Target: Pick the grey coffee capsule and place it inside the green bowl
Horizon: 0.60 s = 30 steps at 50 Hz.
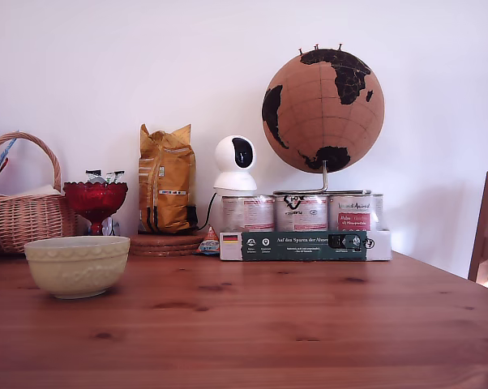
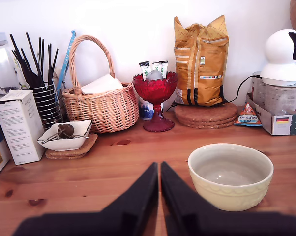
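**Nothing picked yet, bowl empty**

Though my fingers (image 2: 159,196) sit pressed together with only a thin slit between them and nothing held, the job has barely begun, as far as I can judge. Going left to right across my wrist view, I first see a white carton (image 2: 20,125) and a wire holder of dark sticks (image 2: 40,86), then a small white dish (image 2: 67,135) on a cork mat with a dark round thing in it. Next comes the wicker basket (image 2: 101,101), and just beside it the red glass stemmed dish (image 2: 155,98). A pale grey rounded object (image 2: 153,74) rests in the top of that red dish; I think this is the grey coffee capsule, but it is small and I cannot be sure. Further along stands a yellow bag (image 2: 201,61) on stacked cork mats, then the green bowl (image 2: 230,177) close in front of me on the wooden counter (image 2: 113,167), and last a white camera (image 2: 284,56) on a tray of tins.

The bowl is upright and I see nothing inside it. In the exterior view it sits at that view's left, near the front of the counter, with the red dish behind it; my arm does not show there.

So nothing is done. Still left: open up, reach the capsule, grip it, carry it across, release over the bowl.
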Available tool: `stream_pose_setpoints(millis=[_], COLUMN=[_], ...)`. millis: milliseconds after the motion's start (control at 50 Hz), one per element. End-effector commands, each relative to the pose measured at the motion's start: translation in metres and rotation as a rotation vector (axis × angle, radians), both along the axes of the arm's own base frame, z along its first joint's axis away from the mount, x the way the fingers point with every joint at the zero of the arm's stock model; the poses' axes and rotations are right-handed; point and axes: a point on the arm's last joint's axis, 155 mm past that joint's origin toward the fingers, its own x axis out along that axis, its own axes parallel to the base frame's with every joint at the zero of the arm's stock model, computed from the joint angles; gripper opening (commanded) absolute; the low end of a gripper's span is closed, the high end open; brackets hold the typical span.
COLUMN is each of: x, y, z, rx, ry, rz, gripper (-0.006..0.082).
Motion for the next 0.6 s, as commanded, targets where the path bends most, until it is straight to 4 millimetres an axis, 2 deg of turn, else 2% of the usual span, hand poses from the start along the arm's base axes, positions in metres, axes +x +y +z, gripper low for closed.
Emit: stream_pose_setpoints(millis=[0, 300, 380, 580], x=[-0.005, -0.004, -0.002, 0.000], y=[-0.001, -0.002, -0.004, -0.004], z=[-0.063, -0.059, -0.043, 0.012], rx=[-0.033, -0.060, -0.131, -0.314], ry=[0.219, 0.203, 0.140, -0.070], rz=[-0.024, -0.028, -0.034, -0.059], gripper=[-0.0024, -0.0024, -0.0024, -0.0020])
